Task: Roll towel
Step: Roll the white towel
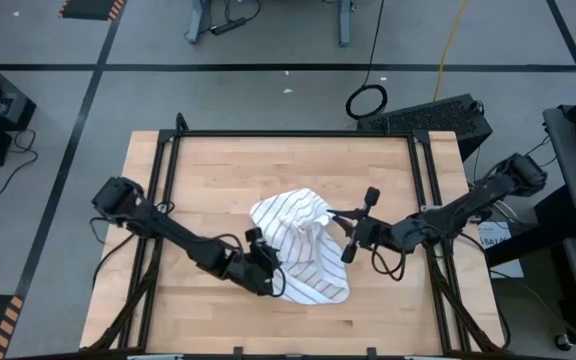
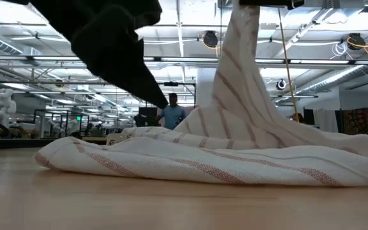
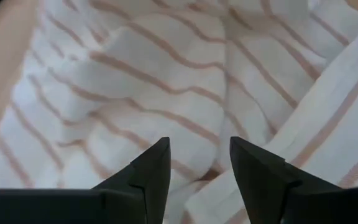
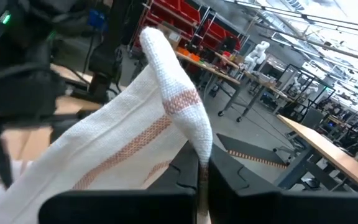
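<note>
Towel [image 1: 298, 250] lay crumpled near the middle of the table [image 1: 218, 170], one part bunched toward twelve o'clock and a flatter flap spread toward six. And the right gripper [image 4: 202, 167] had it! Its fingers were pressed tight together on a fold of cloth, which stood up past them as a rounded, striped peak. From table height that fold rose in a steep tent above the heap, so the pinch was carrying a share of the weight.

Over at the towel's eight o'clock edge, the left gripper [image 3: 199, 155] hung just above the fabric, fingers parted about halfway, nothing between them, only striped wrinkles below.

Thin, soft stuff by the look of it: light, limp, draping wherever it was lifted, and likely to slump instead of holding a shape. No risk of breakage, but loose layers could slide. For rolling, I'd judge a straight hem or corner the better hold, not a mid-cloth pinch.
</note>
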Controlling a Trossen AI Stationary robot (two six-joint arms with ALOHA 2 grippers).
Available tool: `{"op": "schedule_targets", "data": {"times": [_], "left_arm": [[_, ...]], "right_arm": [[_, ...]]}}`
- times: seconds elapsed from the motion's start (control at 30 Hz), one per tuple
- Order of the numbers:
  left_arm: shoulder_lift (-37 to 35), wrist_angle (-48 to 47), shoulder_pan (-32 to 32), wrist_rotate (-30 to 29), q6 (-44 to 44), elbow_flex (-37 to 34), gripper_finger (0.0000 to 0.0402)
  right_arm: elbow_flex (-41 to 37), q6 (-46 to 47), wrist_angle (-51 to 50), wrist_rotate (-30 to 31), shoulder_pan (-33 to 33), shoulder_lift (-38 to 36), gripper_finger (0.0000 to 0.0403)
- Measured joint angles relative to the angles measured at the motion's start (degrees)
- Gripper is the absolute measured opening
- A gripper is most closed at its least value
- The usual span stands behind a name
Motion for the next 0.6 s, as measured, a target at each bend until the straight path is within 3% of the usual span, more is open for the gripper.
{"op": "schedule_targets", "data": {"times": [0.27, 0.47, 0.6], "left_arm": [[1.6, 4.6, 0.9, 0.0, 0.1, 0.0, 0.0172], [1.6, 2.3, 0.8, 5.6, -0.6, 0.0, 0.0172], [1.6, -1.5, -0.1, 6.0, -4.2, -0.4, 0.0172]], "right_arm": [[0.0, -10.9, 2.7, 0.0, 0.0, -8.5, 0.0004], [0.0, -18.5, 3.6, 0.0, 0.0, -16.4, 0.0004], [0.0, -18.6, 1.6, 0.0, 0.0, -20.2, 0.0004]]}}
